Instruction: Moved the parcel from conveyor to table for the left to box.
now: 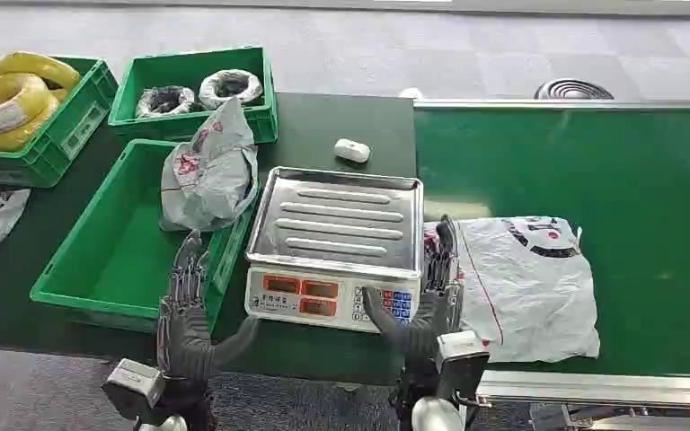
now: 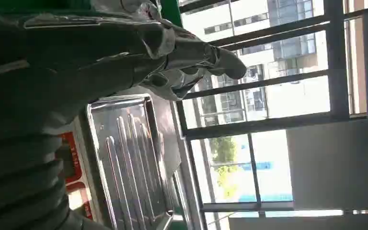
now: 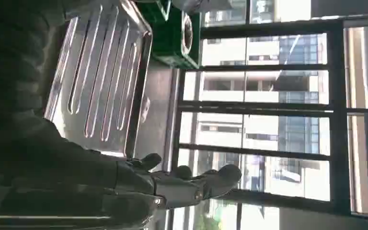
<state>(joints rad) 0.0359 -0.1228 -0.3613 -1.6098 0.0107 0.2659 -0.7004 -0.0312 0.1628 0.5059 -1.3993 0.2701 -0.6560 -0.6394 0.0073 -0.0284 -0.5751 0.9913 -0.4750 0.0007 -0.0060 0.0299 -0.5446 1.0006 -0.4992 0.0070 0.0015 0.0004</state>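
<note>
1. Both hands sit at the bottom of the head view: the left hand [image 1: 184, 310], fingers spread and holding nothing, lies beside the green crate [image 1: 99, 260] at lower left; the right hand [image 1: 422, 310], fingers apart and holding nothing, lies between the scale [image 1: 337, 242] and the white parcel [image 1: 526, 283] lying on the conveyor [image 1: 647, 180] at lower right. A grey bag [image 1: 208, 171] leans in the crate.
2. Left wrist view: fingers [image 2: 211, 60] extended at the top, scale tray [image 2: 129, 158] below.
3. Right wrist view: fingers [image 3: 196, 182] extended, empty, low in the frame.
</note>
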